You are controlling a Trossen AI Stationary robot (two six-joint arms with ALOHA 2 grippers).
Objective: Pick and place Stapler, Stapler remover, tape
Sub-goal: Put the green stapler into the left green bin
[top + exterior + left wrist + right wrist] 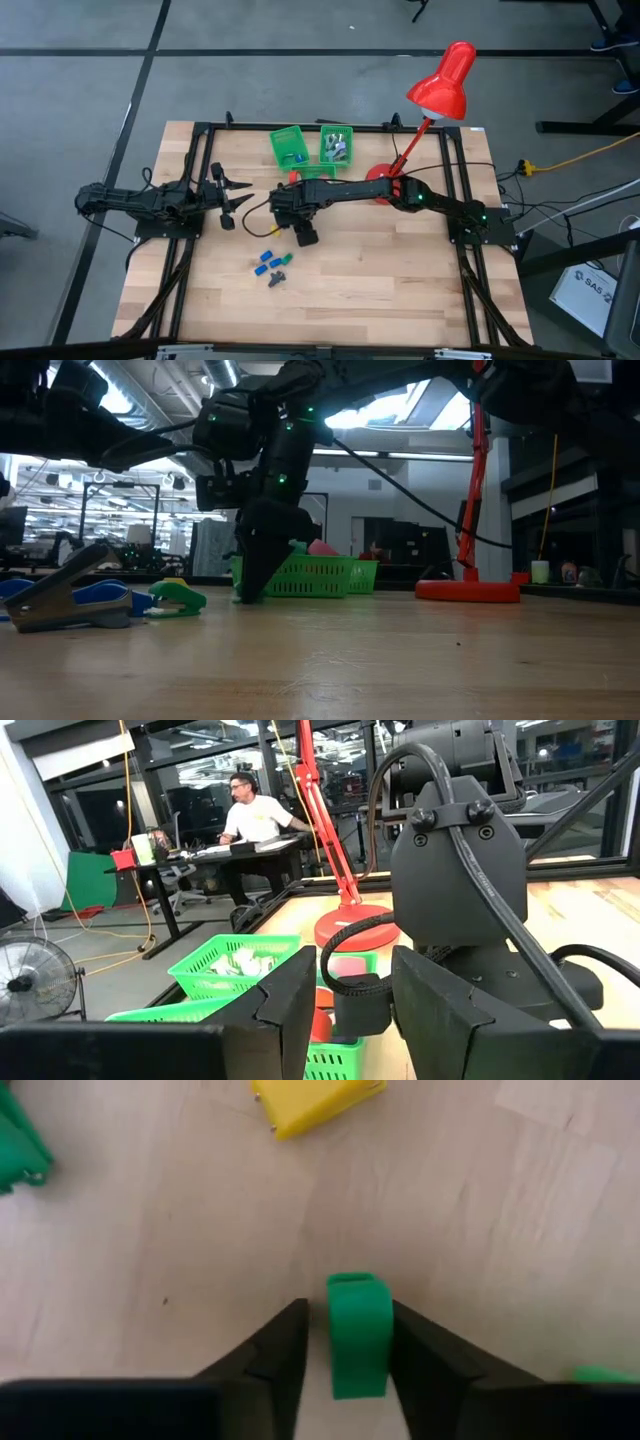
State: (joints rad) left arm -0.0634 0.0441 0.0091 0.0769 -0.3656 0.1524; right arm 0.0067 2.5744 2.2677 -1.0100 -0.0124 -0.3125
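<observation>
A small green stapler [358, 1335] lies on the wooden table [150, 1260], directly between the right gripper [345, 1350]'s two fingers, which stand narrowly apart on either side of it. A yellow stapler [315, 1102] lies just ahead. The left gripper [228, 196], partly open and empty, waits well away.

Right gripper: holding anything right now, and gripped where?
The right gripper has a small green blocky piece between its fingers, which flank its long sides. They do not pinch it yet.
</observation>
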